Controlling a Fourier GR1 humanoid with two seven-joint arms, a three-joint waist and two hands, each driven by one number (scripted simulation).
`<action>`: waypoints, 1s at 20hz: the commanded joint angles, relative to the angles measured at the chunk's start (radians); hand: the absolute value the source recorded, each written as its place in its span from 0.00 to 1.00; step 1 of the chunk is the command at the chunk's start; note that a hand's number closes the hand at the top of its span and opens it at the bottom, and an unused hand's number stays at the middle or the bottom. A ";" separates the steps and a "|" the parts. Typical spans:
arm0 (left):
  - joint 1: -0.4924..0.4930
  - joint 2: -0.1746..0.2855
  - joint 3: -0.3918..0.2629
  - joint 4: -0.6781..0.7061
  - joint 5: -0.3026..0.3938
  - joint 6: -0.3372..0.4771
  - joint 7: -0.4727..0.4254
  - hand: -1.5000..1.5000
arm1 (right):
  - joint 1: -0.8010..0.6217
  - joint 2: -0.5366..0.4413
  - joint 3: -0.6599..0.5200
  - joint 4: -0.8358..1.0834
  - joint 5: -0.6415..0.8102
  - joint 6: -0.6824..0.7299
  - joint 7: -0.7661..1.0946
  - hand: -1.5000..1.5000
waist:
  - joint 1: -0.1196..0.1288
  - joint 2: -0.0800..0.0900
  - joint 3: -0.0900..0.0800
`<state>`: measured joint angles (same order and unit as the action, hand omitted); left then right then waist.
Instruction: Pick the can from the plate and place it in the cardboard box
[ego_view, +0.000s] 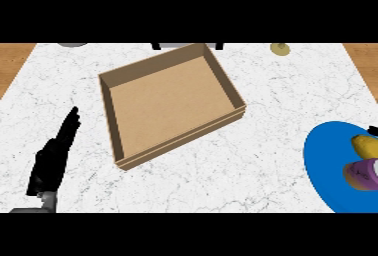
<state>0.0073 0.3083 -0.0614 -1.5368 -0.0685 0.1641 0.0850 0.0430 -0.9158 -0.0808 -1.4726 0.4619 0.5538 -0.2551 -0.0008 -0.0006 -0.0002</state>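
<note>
On the counter (280, 85), cardboard box (166, 107), blue plate (328, 165) at right, left hand (53, 157) straight-fingered, holding nothing

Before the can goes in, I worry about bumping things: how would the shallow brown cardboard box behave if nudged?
The shallow brown cardboard box looks wide and low, so it would probably slide, not tip. Empty inside, it is likely light and would shift easily on the white marble counter. Its thin walls may flex.

Marble counter (280, 100), small olive round object (279, 48)
</note>
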 joint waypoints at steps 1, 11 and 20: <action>0.021 -0.040 -0.001 0.001 -0.021 -0.010 -0.021 0.50 | 0.001 0.054 -0.014 -0.027 0.062 0.029 0.040 0.00 | 0.000 0.000 0.000; 0.042 -0.054 0.037 -0.013 -0.059 -0.049 -0.029 0.50 | 0.067 0.149 -0.058 -0.027 0.173 -0.013 -0.066 0.00 | -0.003 -0.001 0.000; 0.006 -0.066 0.091 -0.003 -0.064 -0.094 0.001 0.50 | -0.001 0.221 -0.074 0.106 0.285 -0.049 -0.119 0.00 | 0.000 0.000 0.000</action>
<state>-0.0088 0.2443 0.0100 -1.5400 -0.1349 0.0948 0.1012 0.0060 -0.7267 -0.1440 -1.3765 0.7046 0.5463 -0.3384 0.0005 -0.0003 -0.0001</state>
